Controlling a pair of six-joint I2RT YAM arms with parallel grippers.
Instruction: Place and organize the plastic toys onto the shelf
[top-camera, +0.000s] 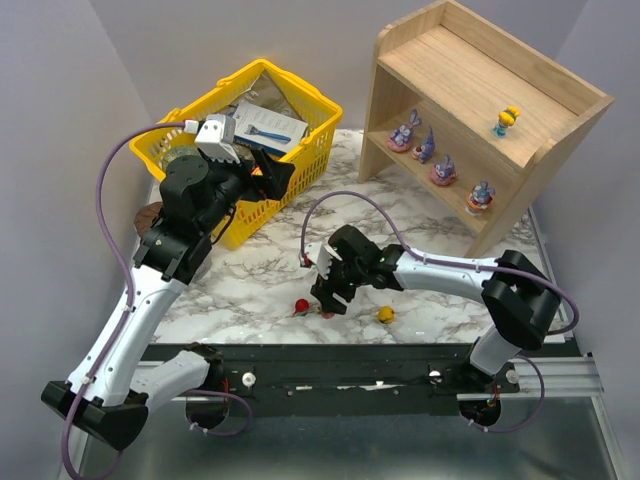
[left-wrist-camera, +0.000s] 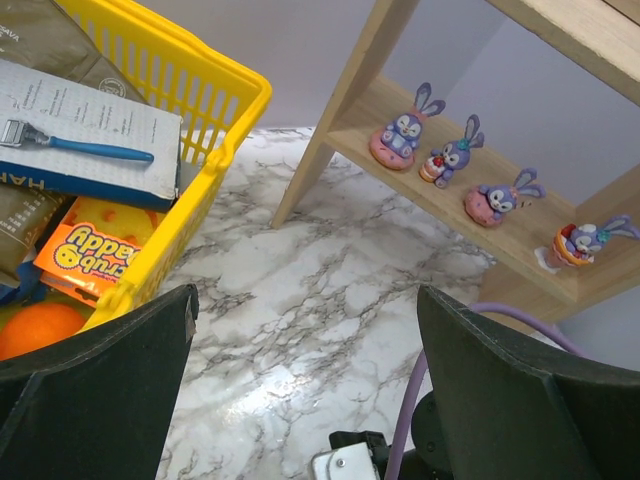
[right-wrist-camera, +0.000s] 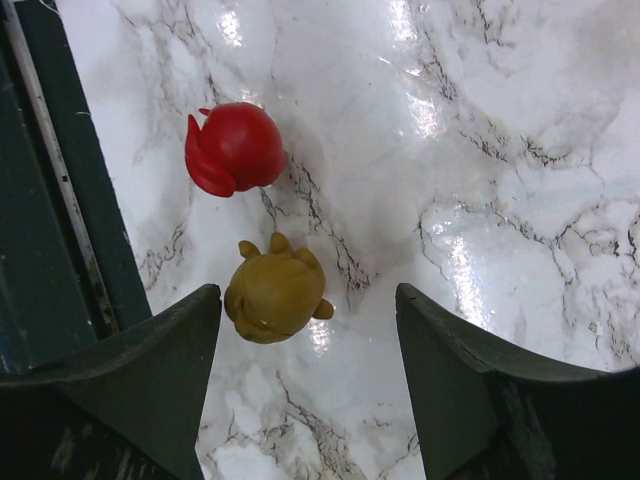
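Observation:
The wooden shelf (top-camera: 560, 105) stands at the back right. Four purple long-eared toys (top-camera: 444, 170) (left-wrist-camera: 495, 197) line its lower tier, and a small yellow figure (top-camera: 507, 120) stands on the top tier. On the marble near the front edge lie a red round toy (top-camera: 300, 306) (right-wrist-camera: 235, 148), an olive-brown one (right-wrist-camera: 275, 297) and a yellow one (top-camera: 385, 315). My right gripper (top-camera: 330, 298) (right-wrist-camera: 308, 300) hangs open over the olive-brown toy. The toy lies between the fingers, close to the left one, with a wide gap to the right one. My left gripper (top-camera: 272, 175) (left-wrist-camera: 305, 300) is open, empty and raised beside the basket.
A yellow plastic basket (top-camera: 310, 150) (left-wrist-camera: 215, 150) with boxes, packets and an orange (left-wrist-camera: 40, 330) stands at the back left. The dark front rail (right-wrist-camera: 50, 250) runs just beside the red toy. A purple cable (top-camera: 360, 200) arcs over the table's middle.

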